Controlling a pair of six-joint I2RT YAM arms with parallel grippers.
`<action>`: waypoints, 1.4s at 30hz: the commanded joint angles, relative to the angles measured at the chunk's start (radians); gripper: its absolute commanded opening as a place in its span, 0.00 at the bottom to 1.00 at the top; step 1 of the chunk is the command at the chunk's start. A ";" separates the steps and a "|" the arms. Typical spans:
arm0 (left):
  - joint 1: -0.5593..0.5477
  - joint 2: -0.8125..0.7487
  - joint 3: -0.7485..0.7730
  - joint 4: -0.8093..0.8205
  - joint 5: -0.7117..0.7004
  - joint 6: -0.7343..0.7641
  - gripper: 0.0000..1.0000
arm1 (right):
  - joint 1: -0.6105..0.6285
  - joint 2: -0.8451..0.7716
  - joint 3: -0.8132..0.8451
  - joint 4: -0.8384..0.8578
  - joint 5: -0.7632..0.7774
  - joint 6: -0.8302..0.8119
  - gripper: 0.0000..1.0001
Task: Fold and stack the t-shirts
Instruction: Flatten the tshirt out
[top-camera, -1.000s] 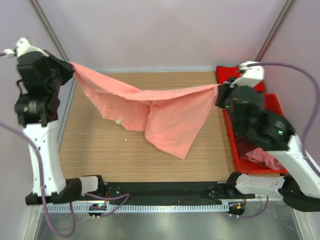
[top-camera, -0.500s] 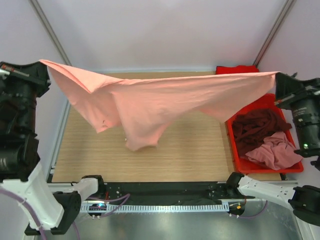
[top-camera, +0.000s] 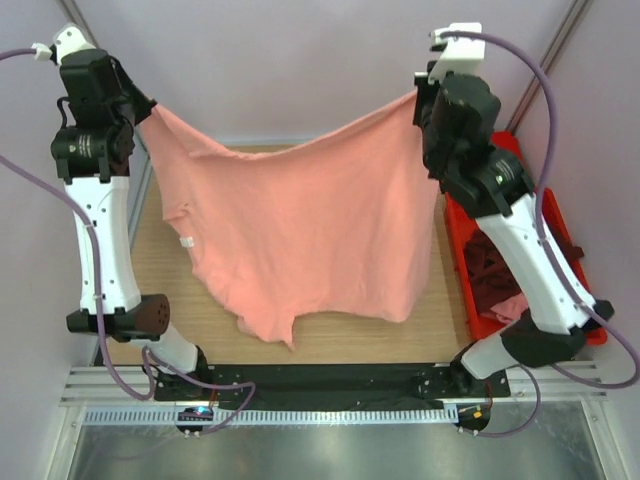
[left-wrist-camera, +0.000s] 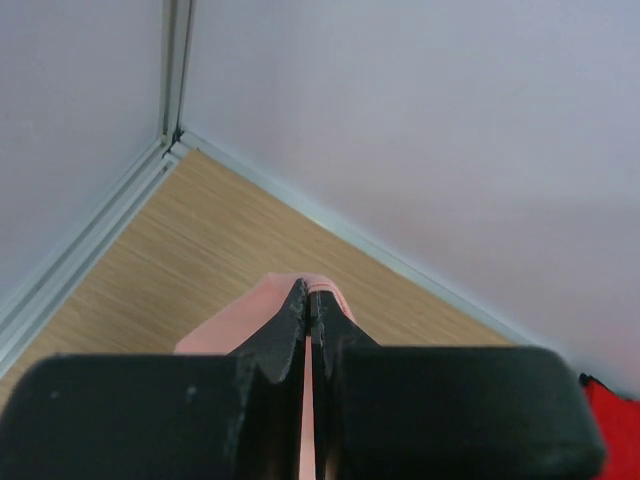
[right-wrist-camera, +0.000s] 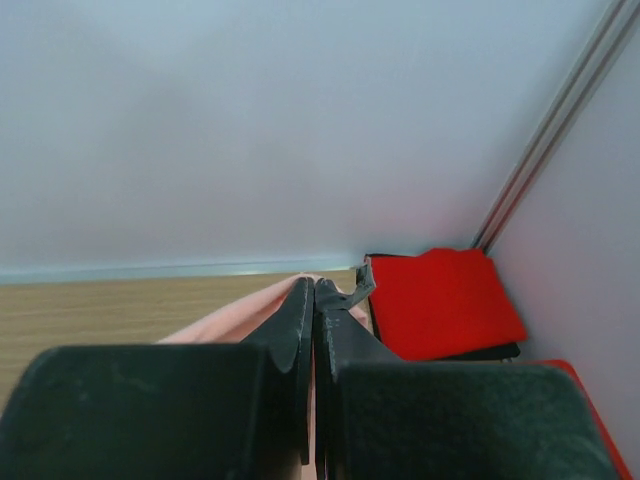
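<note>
The left end effector (left-wrist-camera: 308, 296) and right end effector (right-wrist-camera: 313, 290) each pinch shut on a top corner of the salmon-pink shirt (top-camera: 310, 230). Both arms reach high above the desk (top-camera: 360, 338), the shirt hanging spread between them.

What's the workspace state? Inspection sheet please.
Surface: wooden table, partly hidden by the hanging shirt.
Job's things: salmon-pink t-shirt stretched in the air between both claws; dark maroon t-shirt crumpled in the red bin; bright red cloth at the far right corner.
Clutter: nothing seen.
Grippers: left claw and right claw each shut on a shirt edge.
Cables: purple cables loop off both arms.
Surroundings: pale walls, metal corner posts.
</note>
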 joint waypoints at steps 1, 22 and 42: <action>0.001 0.046 0.107 0.114 -0.041 0.048 0.00 | -0.143 0.113 0.198 -0.066 -0.161 0.099 0.01; 0.000 -0.512 -0.220 0.303 -0.193 -0.004 0.00 | -0.256 -0.314 -0.022 -0.157 -0.632 0.379 0.01; -0.051 -0.554 -0.227 0.263 -0.032 0.063 0.00 | -0.256 -0.461 -0.172 -0.202 -0.551 0.326 0.01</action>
